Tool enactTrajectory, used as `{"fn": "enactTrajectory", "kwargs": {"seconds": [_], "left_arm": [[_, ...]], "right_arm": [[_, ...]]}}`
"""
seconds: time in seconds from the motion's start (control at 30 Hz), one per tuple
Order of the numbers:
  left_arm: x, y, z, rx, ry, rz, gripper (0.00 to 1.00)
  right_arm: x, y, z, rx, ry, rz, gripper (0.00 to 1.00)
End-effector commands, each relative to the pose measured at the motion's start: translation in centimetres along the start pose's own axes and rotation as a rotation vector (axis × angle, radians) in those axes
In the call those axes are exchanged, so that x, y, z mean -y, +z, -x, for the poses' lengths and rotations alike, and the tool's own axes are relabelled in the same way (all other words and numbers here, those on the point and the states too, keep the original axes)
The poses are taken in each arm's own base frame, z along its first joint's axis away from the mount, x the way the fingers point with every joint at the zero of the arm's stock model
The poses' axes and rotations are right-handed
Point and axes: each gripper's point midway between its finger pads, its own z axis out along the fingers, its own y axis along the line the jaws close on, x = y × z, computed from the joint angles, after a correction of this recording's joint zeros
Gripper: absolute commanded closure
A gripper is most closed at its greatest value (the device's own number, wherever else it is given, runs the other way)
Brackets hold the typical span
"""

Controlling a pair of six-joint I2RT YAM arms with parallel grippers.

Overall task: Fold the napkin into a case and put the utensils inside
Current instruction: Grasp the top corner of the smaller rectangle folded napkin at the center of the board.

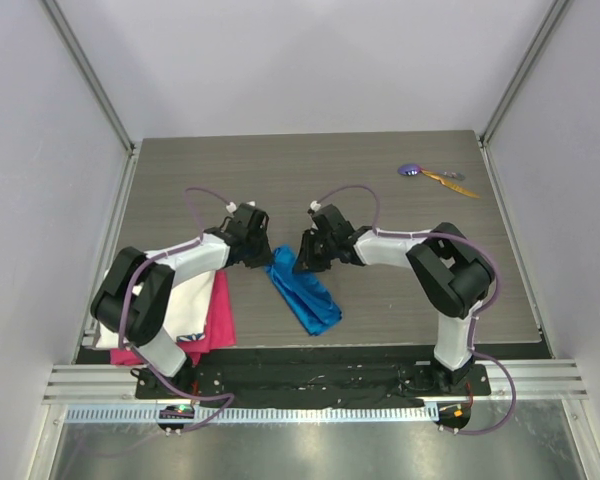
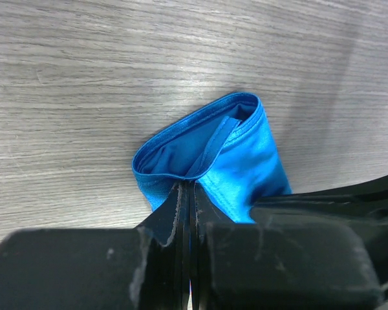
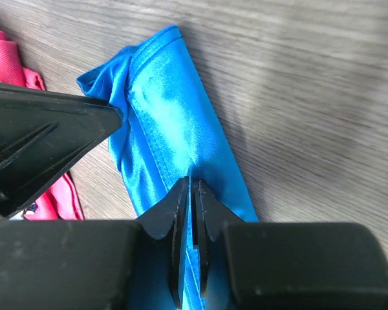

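Nearest the overhead camera sit the two arm bases. Beyond them the left gripper [image 1: 268, 255] and the right gripper [image 1: 300, 262] come almost tip to tip at the far end of the napkin [image 1: 308, 298]. The blue cloth lies on the table [image 1: 380, 200] as a narrow strip. Its long axis slants from between the claws toward the near right. The utensils [image 1: 435, 176] lie well apart from it, at the far right. A white cloth [image 1: 185, 285] and a pink cloth [image 1: 218, 322] lie beneath the left arm.

From the left wrist, the left gripper [image 2: 186, 187] is clenched on a hemmed edge of the napkin [image 2: 246, 161]. Beyond the fingers the folded layers gape in a loop that points up and to the right. The right gripper's black body crosses the lower right corner.

From the right wrist, the right gripper [image 3: 191, 187] has its fingers nearly together, with blue fabric pinched between them. The napkin [image 3: 174, 110] runs away toward the upper left. Its far end is just beside the left gripper's dark body, and the pink cloth [image 3: 6, 55] shows at the left edge.
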Motion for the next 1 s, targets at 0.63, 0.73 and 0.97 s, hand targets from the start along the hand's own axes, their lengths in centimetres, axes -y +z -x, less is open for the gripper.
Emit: {"fn": "enactTrajectory", "kwargs": {"seconds": [0.63,0.73,0.97], "left_arm": [[-0.1,-5.4,1.7,0.096,-0.048,0.009,0.50],[-0.4,-5.2,0.8,0.071,-0.078,-0.005,0.55],[-0.6,-3.3,-0.5,0.013,-0.119,-0.005,0.73]], "right_arm": [[-2.1,-1.2,-0.1,0.003,-0.225,-0.066,0.68],[-2.2,-1.2,-0.3,-0.016,-0.259,-0.091,0.61],[-2.2,-0.5,-1.4,-0.040,-0.308,-0.154,0.58]]}}
